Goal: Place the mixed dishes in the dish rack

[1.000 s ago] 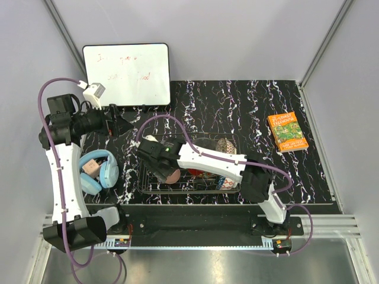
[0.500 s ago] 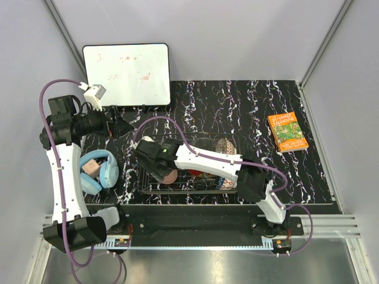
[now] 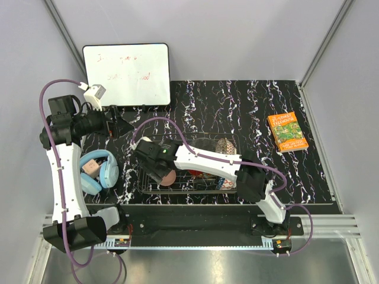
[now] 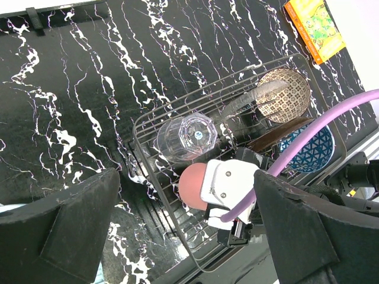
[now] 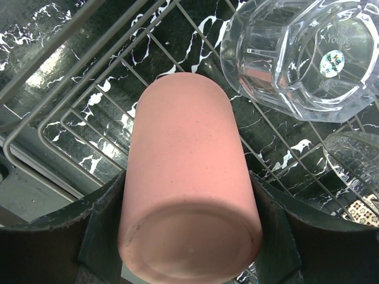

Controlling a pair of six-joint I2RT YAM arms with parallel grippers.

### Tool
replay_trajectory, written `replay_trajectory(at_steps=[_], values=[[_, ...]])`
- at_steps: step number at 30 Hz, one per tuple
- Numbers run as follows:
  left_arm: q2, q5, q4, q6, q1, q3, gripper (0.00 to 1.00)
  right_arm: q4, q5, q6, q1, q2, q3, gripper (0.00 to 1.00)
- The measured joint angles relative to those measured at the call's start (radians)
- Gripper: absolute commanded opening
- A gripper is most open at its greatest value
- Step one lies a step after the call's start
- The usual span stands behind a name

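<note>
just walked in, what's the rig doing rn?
Loading dishes into the dish rack. The right gripper has the salmon-pink cup clamped between its fingers at the rack's left end, next to the clear glass tumbler lying there. The beige speckled bowl and blue patterned bowl are already in the rack. The left gripper hangs open over the table, holding nothing.

You have a black, white-veined table (image 3: pixel 254 100) with the dish rack (image 3: pixel 189 186) sitting near its front edge. Well right of the rack lies the orange book (image 3: pixel 286 131). The light-blue headphones (image 3: pixel 99 171) lie just left of it. The white board (image 3: pixel 126 74) stands behind the rack, to the left.
</note>
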Motion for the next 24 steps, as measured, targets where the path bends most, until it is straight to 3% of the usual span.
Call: replay_trajectory(at_steps=[1,2,3,17,24], values=[[0.0,0.0,0.0,-0.002,0.0,0.0,0.99,0.003,-0.001,0.0,0.0,0.0,-0.001,0.77],[0.0,0.0,0.0,-0.003,0.0,0.0,0.99,0.005,-0.003,0.0,0.0,0.0,-0.002,0.93],[0.0,0.0,0.0,-0.005,0.0,0.0,0.99,0.01,-0.003,0.0,0.0,0.0,-0.003,0.99],[0.0,0.0,0.0,-0.013,0.0,0.0,0.99,0.023,0.003,-0.003,0.0,-0.01,-0.05,1.0],[0.0,-0.003,0.0,-0.013,0.0,0.0,0.99,0.008,0.008,0.005,0.0,-0.175,-0.104,1.0]])
